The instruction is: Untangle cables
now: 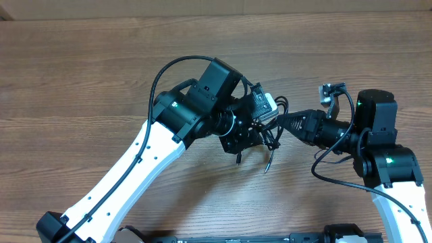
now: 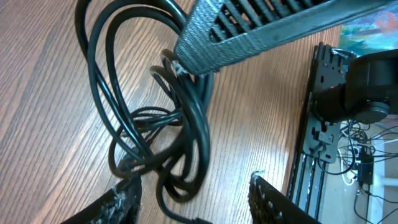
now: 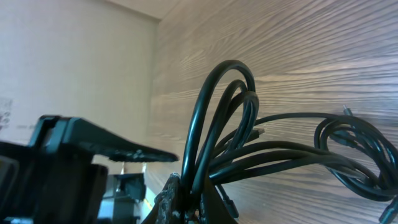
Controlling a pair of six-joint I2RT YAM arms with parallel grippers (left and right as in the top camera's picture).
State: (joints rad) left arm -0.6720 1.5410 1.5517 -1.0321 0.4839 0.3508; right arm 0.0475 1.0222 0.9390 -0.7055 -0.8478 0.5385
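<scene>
Cables [image 2: 204,134] sit just right of centre in the overhead view, held up above the wooden table [image 1: 81,67]. They form a small black bundle caught between the two arms.

Right gripper [image 3: 186,202] is clenched on several strands at once. In its wrist view the cords rise out of its closed fingers at the bottom edge as tall arches, then fan off to the right. That pinch looks meant to anchor one side of the knot and raise part of it so the loops stand apart.

Left gripper [image 2: 194,202] stands released. Its two fingers, at the bottom of its wrist view, sit either side of the lowest loops without pressing them. I judge it is placed there to pick a strand and draw it away from the held end.

The bundle is thin, glossy black cord, round in section. It is coiled into overlapping loops that cross one another near the lower middle of the left wrist view. Two loose ends trail toward the lower part of the overhead frame. How many separate cords there are cannot be told.
</scene>
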